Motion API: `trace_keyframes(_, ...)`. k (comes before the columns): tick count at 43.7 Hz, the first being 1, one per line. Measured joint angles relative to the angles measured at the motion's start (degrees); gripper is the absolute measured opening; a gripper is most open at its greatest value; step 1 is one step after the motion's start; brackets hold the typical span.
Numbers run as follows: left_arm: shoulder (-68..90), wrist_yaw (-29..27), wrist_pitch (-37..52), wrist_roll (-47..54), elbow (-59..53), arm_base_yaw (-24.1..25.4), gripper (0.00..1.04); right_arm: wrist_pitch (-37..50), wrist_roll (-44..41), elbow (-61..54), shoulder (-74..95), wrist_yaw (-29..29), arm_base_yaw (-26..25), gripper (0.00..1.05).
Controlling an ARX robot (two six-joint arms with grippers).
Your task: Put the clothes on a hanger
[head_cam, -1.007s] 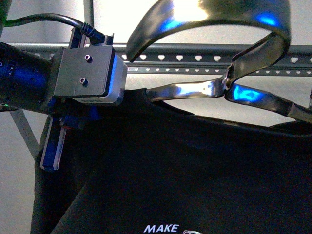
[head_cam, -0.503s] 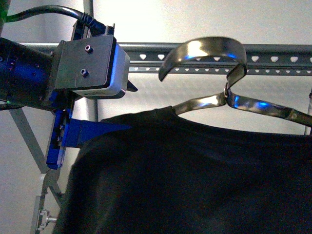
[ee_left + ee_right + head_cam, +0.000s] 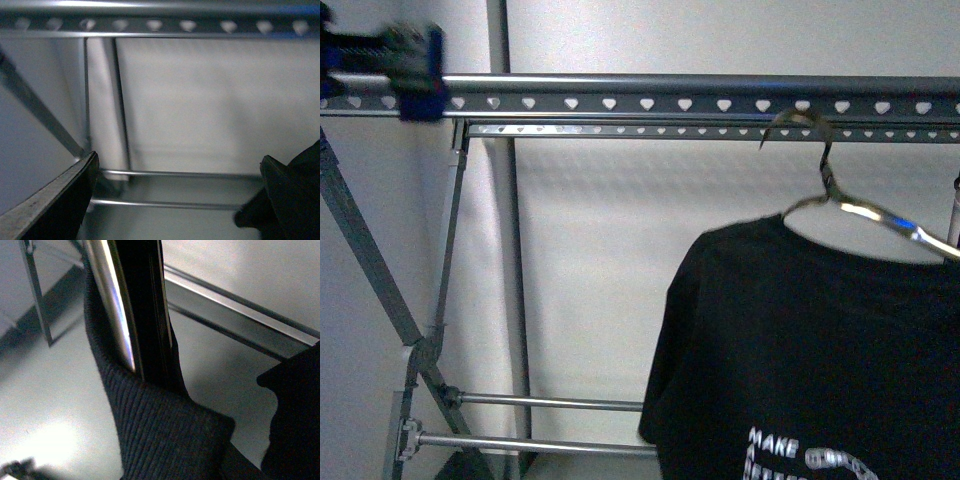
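Against half a second earlier, the left gripper (image 3: pixel 179 165) was found withdrawn from the shirt (image 3: pixel 800 340). It was seen blurred at the far left end of the rack (image 3: pixel 650 95) top rail, and its jaws were recorded as spread wide with nothing between them. The shirt, on a coat hanger (image 3: pixel 860 208), was now seen smaller and further right, hanging below the rail. The hook (image 3: pixel 798 120) was level with the rail's lower strip. This was judged to mean the hanging step was close to done, with the left arm's share finished. Whether the hook actually rested on the rail could not be made out, since the two overlapped. The shirt was cut off at the right and bottom edges, and only part of its white lettering was legible. The right gripper (image 3: pixel 150 340) was absent from the front view. In its wrist view a dark bar was noted against the coat hanger's bright arm and the ribbed collar (image 3: pixel 160 430), but whether those jaws were clenched or released could not be told.
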Motion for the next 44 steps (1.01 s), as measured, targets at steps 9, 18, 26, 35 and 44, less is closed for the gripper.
trace_keyframes(9, -9.31, -0.79, -2.05, -19.39, -6.91, -1.57, 0.84, -2.75, 20.41, 14.38, 5.27, 2.54, 1.44, 0.11)
trace_keyframes(18, -18.86, -0.04, 7.06, -2.64, -27.98, -2.49, 0.41, -5.81, 36.48, 29.81, 14.62, 5.46, 1.16, 0.1)
trace_keyframes(26, -25.05, 0.87, 11.54, -1.05, -39.08, -1.14, 0.08, -9.35, 42.88, 39.17, 20.22, 8.48, 2.27, 0.1)
trace_keyframes(35, -31.47, 4.48, 13.84, -0.48, -48.19, 2.47, 0.04, -13.49, 45.31, 46.23, 24.92, 13.55, 5.49, 0.1)
trace_keyframes(44, -38.34, 4.63, 13.94, -0.46, -54.84, 2.51, 0.04, -14.36, 48.83, 49.44, 30.36, 16.87, 7.91, 0.1)
